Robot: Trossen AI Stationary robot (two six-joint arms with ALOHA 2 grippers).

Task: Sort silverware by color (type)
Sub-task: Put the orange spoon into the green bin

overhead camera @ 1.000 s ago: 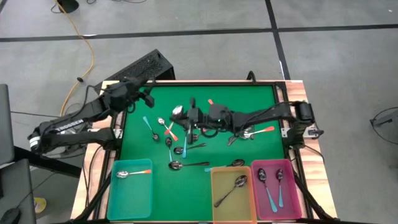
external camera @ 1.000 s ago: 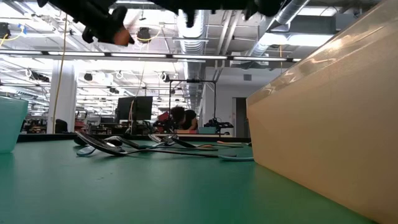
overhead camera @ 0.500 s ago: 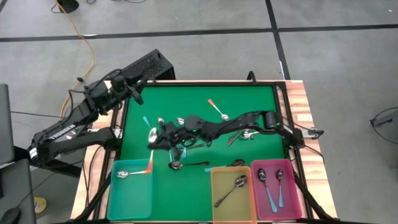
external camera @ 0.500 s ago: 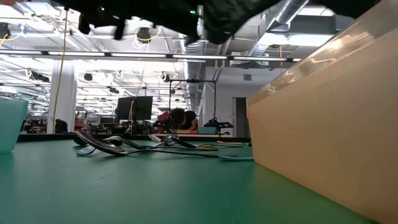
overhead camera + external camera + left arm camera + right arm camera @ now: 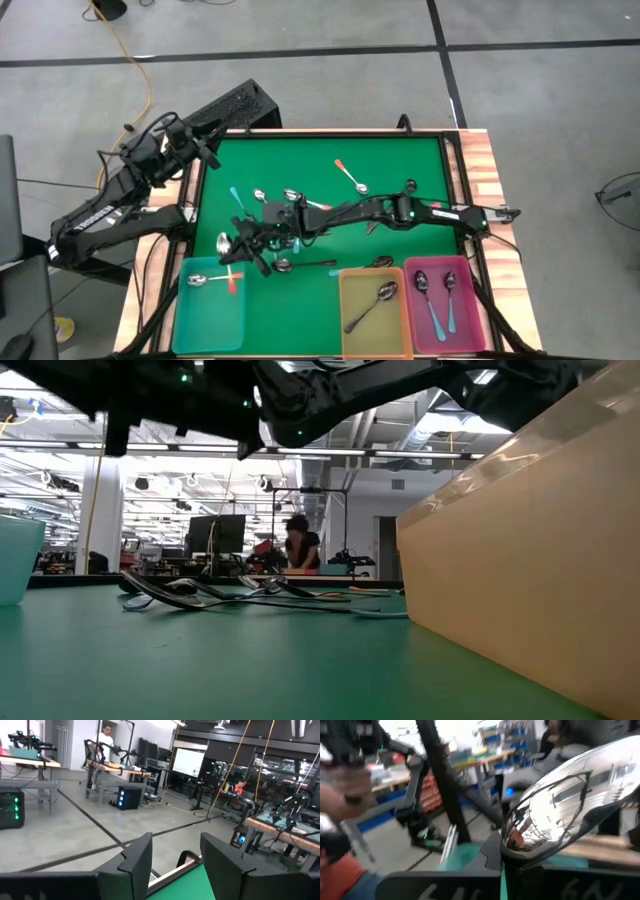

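Right claw (image 5: pixel 237 262), at the end of the long arm stretched across the green table (image 5: pixel 400 160), is clamped shut on an orange-handled spoon (image 5: pixel 228 258), holding it just over the far edge of the teal bin (image 5: pixel 210 315); one spoon (image 5: pixel 196 280) already lies in that bin. Left claw (image 5: pixel 197 146) waits at the table's far left corner, its jaws partly apart with nothing between them. Beside the teal bin stand a yellow bin (image 5: pixel 372 325) and a pink bin (image 5: pixel 444 330), each holding spoons. More spoons (image 5: pixel 352 179) lie scattered across the table's middle.
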